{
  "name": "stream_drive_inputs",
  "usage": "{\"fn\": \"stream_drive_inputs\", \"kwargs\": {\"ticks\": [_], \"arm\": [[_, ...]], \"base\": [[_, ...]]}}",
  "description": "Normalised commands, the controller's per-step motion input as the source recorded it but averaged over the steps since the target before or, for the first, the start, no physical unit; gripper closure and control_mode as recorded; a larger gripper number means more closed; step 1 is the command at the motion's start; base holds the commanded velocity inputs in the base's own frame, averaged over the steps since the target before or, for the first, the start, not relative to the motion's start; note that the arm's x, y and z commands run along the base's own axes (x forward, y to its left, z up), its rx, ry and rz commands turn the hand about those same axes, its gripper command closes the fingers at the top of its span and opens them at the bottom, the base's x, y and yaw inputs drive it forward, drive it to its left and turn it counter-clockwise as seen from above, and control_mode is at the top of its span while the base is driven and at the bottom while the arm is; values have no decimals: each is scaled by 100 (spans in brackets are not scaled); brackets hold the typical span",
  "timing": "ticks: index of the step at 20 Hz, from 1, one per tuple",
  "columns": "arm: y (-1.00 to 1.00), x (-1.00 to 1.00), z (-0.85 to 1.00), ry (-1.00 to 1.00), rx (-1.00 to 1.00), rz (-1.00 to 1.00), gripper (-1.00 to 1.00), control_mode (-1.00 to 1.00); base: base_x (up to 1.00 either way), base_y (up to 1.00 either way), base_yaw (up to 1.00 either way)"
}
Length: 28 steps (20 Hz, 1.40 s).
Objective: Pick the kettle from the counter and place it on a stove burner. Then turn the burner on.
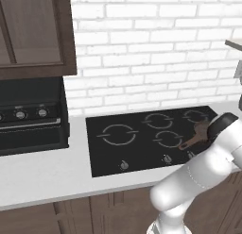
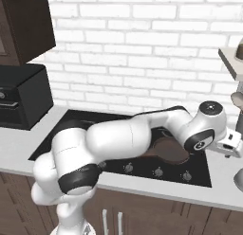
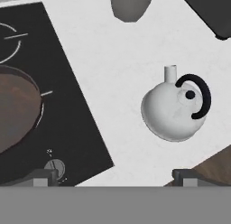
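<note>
The kettle (image 3: 173,108) is pale silvery grey with a black arched handle and a short spout. It stands upright on the pale counter (image 3: 113,78), to the right of the black cooktop. In the hand view my gripper (image 3: 115,177) hovers above it, open and holding nothing. The kettle lies ahead of the dark fingertips (image 3: 186,175), nearer the right one. A grey curve at the right edge of the right base view may be the kettle (image 2: 239,179). The stove burner (image 1: 118,135), the largest ring, is at the cooktop's left.
A brown frying pan (image 3: 13,110) sits on the right-hand rings, its handle (image 1: 193,139) pointing left. Knobs (image 1: 124,165) line the cooktop's front edge. A grey vessel (image 3: 131,6) and a dark object (image 3: 212,15) stand beyond the kettle. A black oven (image 1: 30,117) stands at the far left.
</note>
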Motion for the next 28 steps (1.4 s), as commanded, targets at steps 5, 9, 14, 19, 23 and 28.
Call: {"fn": "stream_drive_inputs", "kwargs": {"ticks": [5,9,14,19,23,28], "arm": [[-32,0,-6,2,0,-1,-100,-100],[-37,0,-6,1,0,-3,-100,-100],[-28,0,-1,1,0,-7,-100,-100],[-15,0,-2,4,0,-7,-100,-100],[-12,0,-13,3,0,-5,-100,-100],[-11,0,-41,1,0,-3,-100,-100]], "base": [[0,0,0],[0,0,0],[0,0,0],[0,0,0],[0,0,0],[0,0,0]]}}
